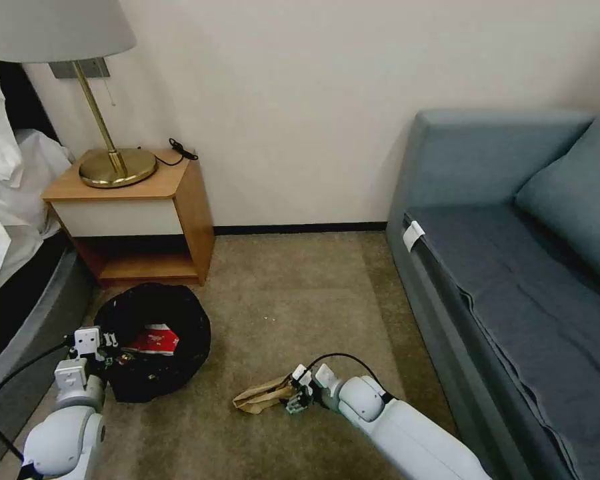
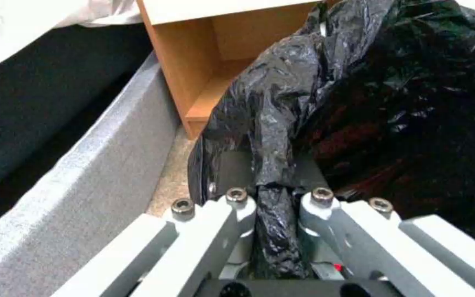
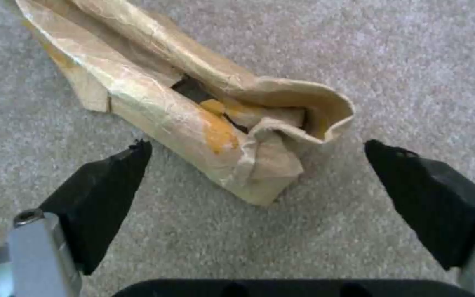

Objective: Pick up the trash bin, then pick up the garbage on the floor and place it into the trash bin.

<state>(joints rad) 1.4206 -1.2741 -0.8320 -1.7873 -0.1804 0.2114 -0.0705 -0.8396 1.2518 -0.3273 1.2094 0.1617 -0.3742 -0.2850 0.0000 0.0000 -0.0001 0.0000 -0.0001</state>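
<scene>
The trash bin (image 1: 155,340) shows as a round mouth of crinkly black bag, held off the carpet near the nightstand. A red-and-white carton (image 1: 155,339) lies inside it. My left gripper (image 1: 107,347) is shut on the bin's rim, with the black bag (image 2: 273,173) pinched between its fingers. A crumpled brown paper bag (image 1: 261,395), a piece of the garbage, lies on the carpet in front of me. My right gripper (image 1: 299,393) stands open right at the paper bag (image 3: 204,111), one black pad (image 3: 103,194) on each side of its near end, not touching it.
A wooden nightstand (image 1: 140,220) with a brass lamp (image 1: 110,160) stands behind the bin. The bed's grey edge (image 1: 27,313) runs along my left. A blue-grey sofa (image 1: 513,280) runs along the right side. Beige carpet (image 1: 300,287) lies between them.
</scene>
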